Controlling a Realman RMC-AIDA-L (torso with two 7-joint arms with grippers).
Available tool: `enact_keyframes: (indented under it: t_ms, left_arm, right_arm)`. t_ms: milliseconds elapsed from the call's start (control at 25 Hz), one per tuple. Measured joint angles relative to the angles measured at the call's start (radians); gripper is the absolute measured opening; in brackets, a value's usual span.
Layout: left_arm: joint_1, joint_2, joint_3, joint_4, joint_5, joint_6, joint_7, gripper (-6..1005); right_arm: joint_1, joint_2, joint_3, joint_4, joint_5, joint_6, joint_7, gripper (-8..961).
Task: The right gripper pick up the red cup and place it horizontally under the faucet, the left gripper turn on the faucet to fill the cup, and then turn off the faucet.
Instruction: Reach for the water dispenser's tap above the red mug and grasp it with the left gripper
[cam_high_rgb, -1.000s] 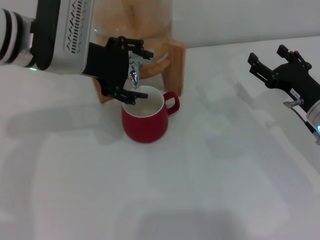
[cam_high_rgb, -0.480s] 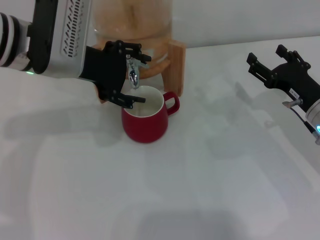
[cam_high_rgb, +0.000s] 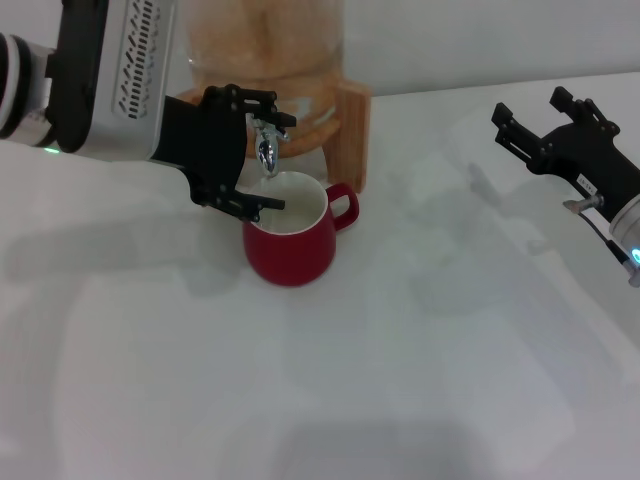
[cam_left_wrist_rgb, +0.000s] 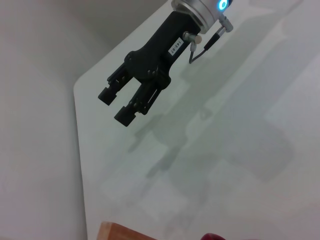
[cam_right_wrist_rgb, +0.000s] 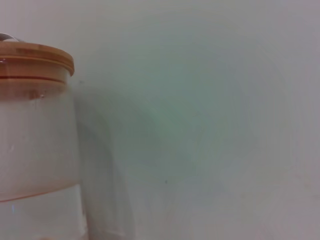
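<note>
- The red cup (cam_high_rgb: 291, 236) stands upright on the white desk (cam_high_rgb: 420, 380), toward its far-left part, just in front of the wooden stand (cam_high_rgb: 352, 128) of the glass dispenser (cam_high_rgb: 265, 40). Its mouth sits directly below the spout of the faucet (cam_high_rgb: 266, 145).
- The left hand (cam_high_rgb: 262, 160) is at the faucet with its black fingers spread apart, one above near the lever and one just over the cup's rim. It grips nothing.
- The right hand (cam_high_rgb: 535, 120) hangs above the desk's right side, well apart from the cup, fingers parted and empty.
- No stream is visible from the spout, and the cup's fill level is hard to read; whether the tap is open or closed cannot be told.
- Risk: the lower finger is so close to the rim that a sideways pull could nudge the cup off line, so water would hit the desk.
- Risk: if the lever is left only partly shut, the tap may drip or overfill the cup.
- Risk: a hard push on the lever could shift the dispenser in its stand.
</note>
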Motion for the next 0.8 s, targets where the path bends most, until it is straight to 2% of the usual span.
enact_keyframes:
  t_ms: [800]
  left_arm:
    - [0.023, -0.001, -0.001, 0.06, -0.004, 0.022, -0.005, 857]
  right_arm:
    - [0.004, 0.0, -0.003, 0.0, -0.001, 0.0, 0.0, 874]
